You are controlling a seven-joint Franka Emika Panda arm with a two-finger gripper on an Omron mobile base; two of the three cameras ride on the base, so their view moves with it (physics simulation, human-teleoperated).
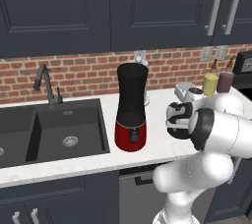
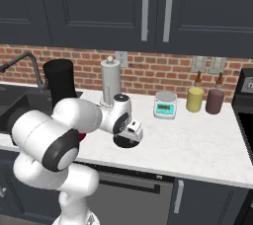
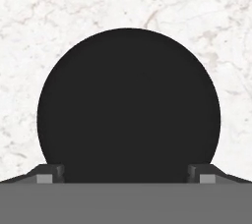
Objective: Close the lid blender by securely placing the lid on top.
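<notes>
The lid (image 3: 128, 105), a flat round black disc, lies on the white marble counter right beneath my hand. My gripper (image 3: 126, 174) is open, with one fingertip (image 3: 50, 173) at each side of the disc's near edge. From the right base view the lid (image 2: 124, 143) peeks out under the gripper (image 2: 130, 137), which points straight down at it. The blender (image 1: 131, 107), a black jar on a glossy red base, stands upright to the left of my hand, near the sink. Its jar (image 2: 60, 85) rises behind my arm, and the arm hides most of the base.
A dark sink (image 1: 54, 129) with a faucet (image 1: 45, 84) lies left of the blender. Along the brick wall stand a white scale (image 2: 165, 104), a yellow canister (image 2: 194, 98), a maroon canister (image 2: 215, 100) and a grey-white upright cylinder (image 2: 110, 85). A dark appliance (image 2: 244, 95) borders the counter's right end.
</notes>
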